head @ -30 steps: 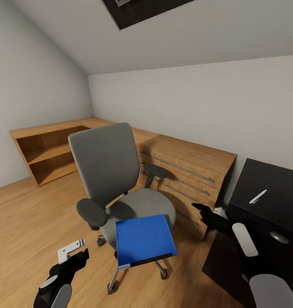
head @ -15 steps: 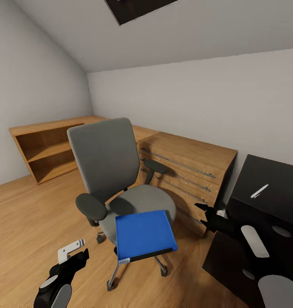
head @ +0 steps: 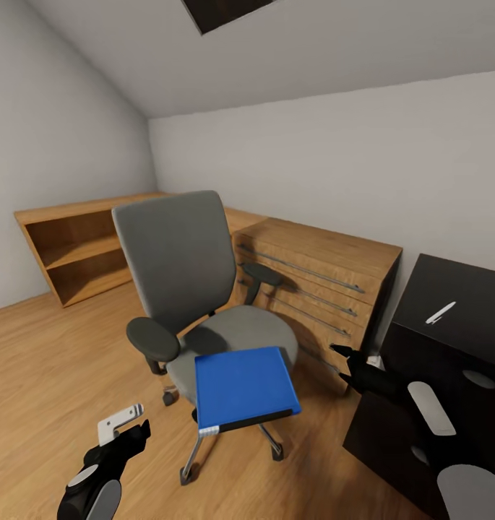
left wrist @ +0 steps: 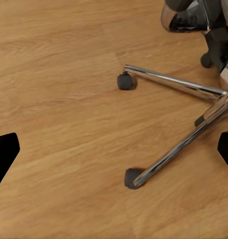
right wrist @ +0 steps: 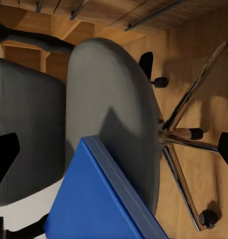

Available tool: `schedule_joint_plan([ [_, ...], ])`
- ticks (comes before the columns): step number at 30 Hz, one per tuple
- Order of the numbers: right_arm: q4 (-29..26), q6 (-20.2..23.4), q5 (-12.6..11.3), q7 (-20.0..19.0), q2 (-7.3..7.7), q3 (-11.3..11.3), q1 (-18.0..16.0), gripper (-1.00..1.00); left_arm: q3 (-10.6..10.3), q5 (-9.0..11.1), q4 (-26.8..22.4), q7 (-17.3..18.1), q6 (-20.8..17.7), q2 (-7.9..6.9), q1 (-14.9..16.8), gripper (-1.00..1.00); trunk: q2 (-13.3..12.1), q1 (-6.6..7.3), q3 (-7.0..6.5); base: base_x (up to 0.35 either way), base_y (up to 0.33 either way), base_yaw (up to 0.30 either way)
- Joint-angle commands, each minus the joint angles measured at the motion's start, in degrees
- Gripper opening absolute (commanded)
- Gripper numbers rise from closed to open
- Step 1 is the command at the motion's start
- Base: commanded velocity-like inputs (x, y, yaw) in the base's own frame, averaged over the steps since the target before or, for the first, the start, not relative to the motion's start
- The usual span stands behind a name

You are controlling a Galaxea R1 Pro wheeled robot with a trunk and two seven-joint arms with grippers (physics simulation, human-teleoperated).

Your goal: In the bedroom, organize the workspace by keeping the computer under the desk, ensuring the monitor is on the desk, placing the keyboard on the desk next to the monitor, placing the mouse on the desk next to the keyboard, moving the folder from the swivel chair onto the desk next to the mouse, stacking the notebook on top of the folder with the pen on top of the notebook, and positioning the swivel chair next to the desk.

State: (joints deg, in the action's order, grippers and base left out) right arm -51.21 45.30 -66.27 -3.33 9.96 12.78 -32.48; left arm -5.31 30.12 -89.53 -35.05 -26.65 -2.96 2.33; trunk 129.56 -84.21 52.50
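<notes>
The swivel chair (head: pixel 196 289) stands on the wooden floor in front of a wooden drawer chest (head: pixel 319 282), well apart from the desk (head: pixel 457 318), so it has yet to be moved. The folder (head: pixel 243 386) lies at the seat's front edge, overhanging it, ready to lift. A pen (head: pixel 440 313) rests on the desk's top. The right gripper (head: pixel 345 361) reaches toward the chair, jaws apart; the left gripper (head: pixel 135 426) hangs low, jaws apart, empty.

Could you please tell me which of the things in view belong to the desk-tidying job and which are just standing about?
Job:
- folder, lying on the chair seat
- chair
- pen, lying on the desk
- desk

Just there:
- wooden drawer chest
- low wooden shelf
</notes>
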Motion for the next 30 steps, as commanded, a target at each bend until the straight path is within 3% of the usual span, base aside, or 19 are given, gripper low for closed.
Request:
schedule_joint_plan([
  [1, 0.06, 0.32, 0.33, -0.35, -0.02, 0.15, -0.04, 1.0, -0.14, 0.47, -0.06, -0.55, -0.08, -0.05, 0.04, 1.0, 0.44, -0.22, 0.24, 0.0, 0.0, 0.0],
  [15, 0.15, 0.31, 0.17, -0.36, -0.28, 0.06, -0.04, 1.0, -0.21, 0.47, 0.05, -0.55, -0.09, -0.03, 0.04, 1.0, 6.06, -3.29, 2.75, 0.0, 0.0, 0.0],
  [30, 0.28, 0.32, 0.17, -0.8, -0.43, -0.14, -0.04, 1.0, -0.17, 0.47, 0.06, -0.55, -0.15, -0.03, 0.04, 1.0, 6.06, -3.29, 2.75, 0.0, 0.0, 0.0],
])
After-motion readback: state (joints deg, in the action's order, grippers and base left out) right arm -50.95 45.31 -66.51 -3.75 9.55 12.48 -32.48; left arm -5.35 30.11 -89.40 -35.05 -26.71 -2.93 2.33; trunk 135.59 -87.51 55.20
